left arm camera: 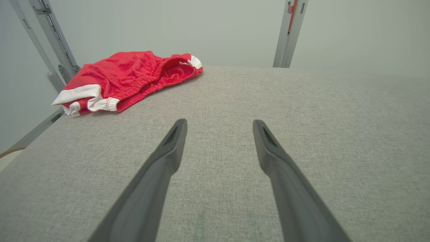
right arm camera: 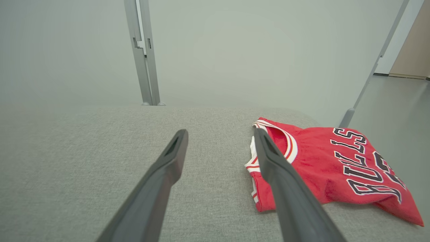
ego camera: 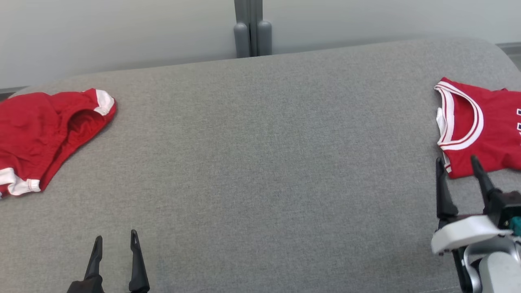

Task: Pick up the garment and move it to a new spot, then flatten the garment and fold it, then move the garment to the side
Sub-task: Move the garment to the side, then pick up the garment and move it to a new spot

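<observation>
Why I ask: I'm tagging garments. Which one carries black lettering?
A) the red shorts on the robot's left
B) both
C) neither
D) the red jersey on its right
D: the red jersey shows black BULLS lettering in the right wrist view, while the red shorts are plain with white trim.

Grey fabric-covered tabletop (ego camera: 260, 171). Crumpled red shorts (ego camera: 36, 130) at left edge; folded red Bulls jersey (ego camera: 488, 138) at right edge.

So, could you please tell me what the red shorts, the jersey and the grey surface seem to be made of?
Shorts: likely thin synthetic knit, faint sheen, gathered elastic waistband.
Jersey: seemingly similar fabric, printed lettering, striped trim.
Surface: grey woven upholstery, heathered matte texture.
</observation>
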